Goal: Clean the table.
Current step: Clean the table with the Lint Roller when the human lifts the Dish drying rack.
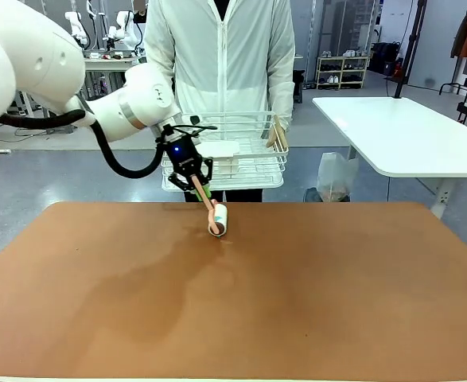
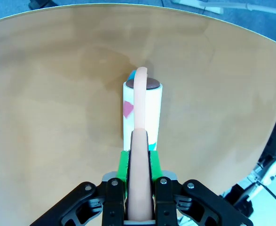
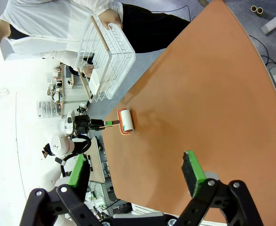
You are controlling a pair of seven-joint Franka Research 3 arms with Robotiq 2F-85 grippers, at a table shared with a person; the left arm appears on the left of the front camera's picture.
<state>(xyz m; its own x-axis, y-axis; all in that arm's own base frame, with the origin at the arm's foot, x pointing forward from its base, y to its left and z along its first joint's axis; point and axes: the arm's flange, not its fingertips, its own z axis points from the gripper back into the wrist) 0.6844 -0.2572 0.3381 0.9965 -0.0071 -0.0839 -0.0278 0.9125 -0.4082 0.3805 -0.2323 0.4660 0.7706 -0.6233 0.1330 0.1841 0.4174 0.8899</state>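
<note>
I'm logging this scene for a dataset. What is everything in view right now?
table: one, reddish-brown with darker patches, foreground.
lint roller: one, white roll with a pinkish handle, roll on the table near its far edge.
wire basket: one, white, held by the person beyond the far edge.
flat items: count unclear, white, in the wire basket.
small table: one, white, far right.
bag: one, pale, on the floor beside the small table.
person: one, white jacket, at the far side.
left gripper: black with green pads, shut on the lint roller's handle.
right gripper: black with green pads, open, high over the table.
</note>
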